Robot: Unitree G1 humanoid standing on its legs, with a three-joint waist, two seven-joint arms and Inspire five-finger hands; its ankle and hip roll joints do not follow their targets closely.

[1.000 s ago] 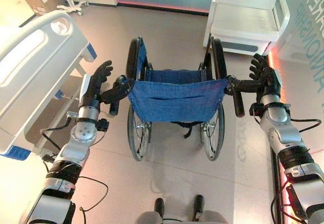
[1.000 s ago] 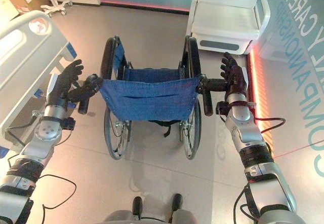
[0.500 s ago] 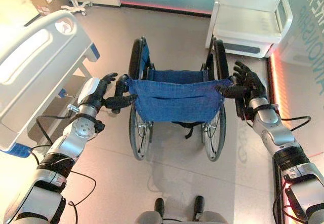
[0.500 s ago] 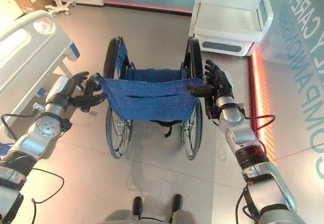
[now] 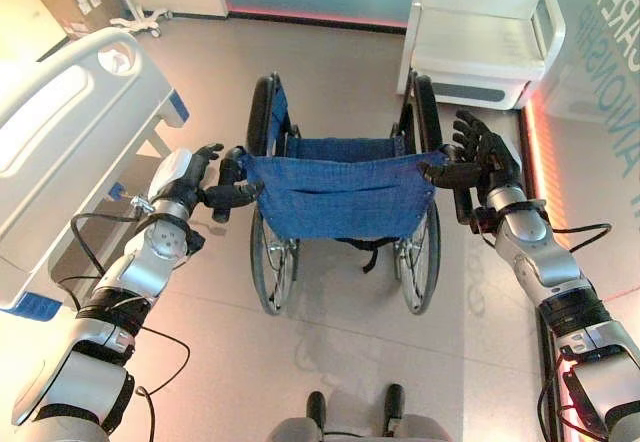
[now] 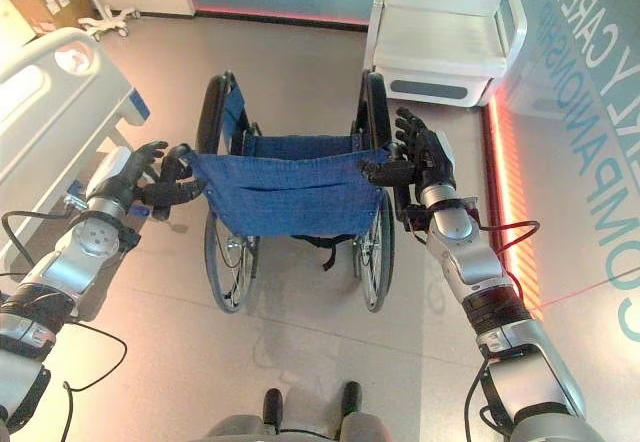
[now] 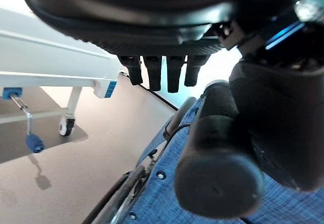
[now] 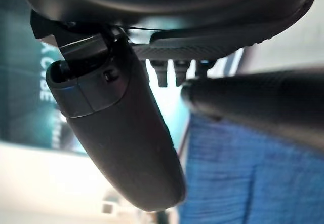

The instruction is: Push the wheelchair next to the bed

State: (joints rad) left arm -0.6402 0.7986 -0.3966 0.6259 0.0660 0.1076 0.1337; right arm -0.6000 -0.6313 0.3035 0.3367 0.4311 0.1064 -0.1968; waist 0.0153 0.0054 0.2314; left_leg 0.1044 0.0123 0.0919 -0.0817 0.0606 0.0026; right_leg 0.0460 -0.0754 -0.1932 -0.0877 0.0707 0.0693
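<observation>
The left hand [image 5: 192,174] sits at the wheelchair's left push handle [image 5: 222,187], fingers straight and spread beyond the grip, thumb lying across it; in the left wrist view the black grip [image 7: 215,153] lies beside the thumb with the fingers [image 7: 162,72] extended past it, not wrapped around. The right hand [image 5: 484,154] is at the right push handle [image 5: 462,198], fingers fanned wide and upright, thumb reaching inward to the corner of the blue backrest [image 5: 340,192]; the right wrist view shows the handle [image 8: 263,102] just beside the thumb [image 8: 121,133] with the fingers uncurled. The wheelchair [image 5: 345,212] stands on the floor between the two arms, facing away from the robot. The bed [image 5: 70,132] is to its left, apart from the chair, behind the left arm. A white chair [image 5: 485,37] stands ahead on the right, and a cardboard box [image 5: 80,0] sits in the far left corner
</observation>
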